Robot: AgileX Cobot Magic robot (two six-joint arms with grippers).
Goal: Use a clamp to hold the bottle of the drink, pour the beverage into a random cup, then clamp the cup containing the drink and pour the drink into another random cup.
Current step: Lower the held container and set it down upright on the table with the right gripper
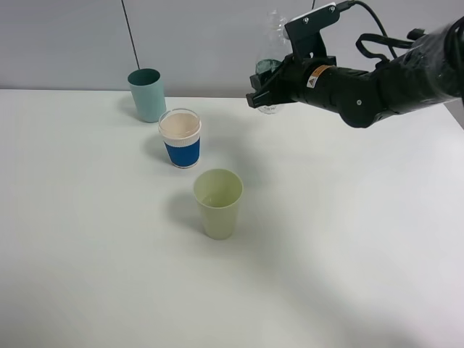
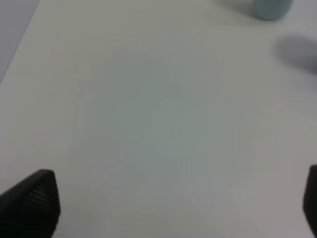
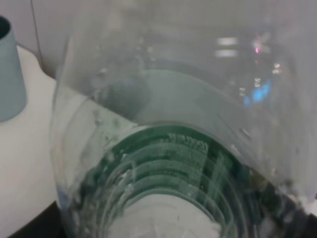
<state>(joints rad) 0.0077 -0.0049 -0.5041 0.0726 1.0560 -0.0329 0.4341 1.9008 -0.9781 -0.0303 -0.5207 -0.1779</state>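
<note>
"What is hard to make out?"

"The left tool shows only two dark fingertips at the picture's edges, spread wide over bare desk. The high camera misses it altogether. Far ahead of it a teal cup is blurred and cut off."

"And the count?"

"Three cups, all left of the right tool and lower: the teal cup leftmost, then a blue-banded paper cup, then a green cup. One bottle, clear and faint against the wall, sits clamped in the right tool, raised off the desk. It fills the right wrist view and hides most of that tool's fingers there."
</note>
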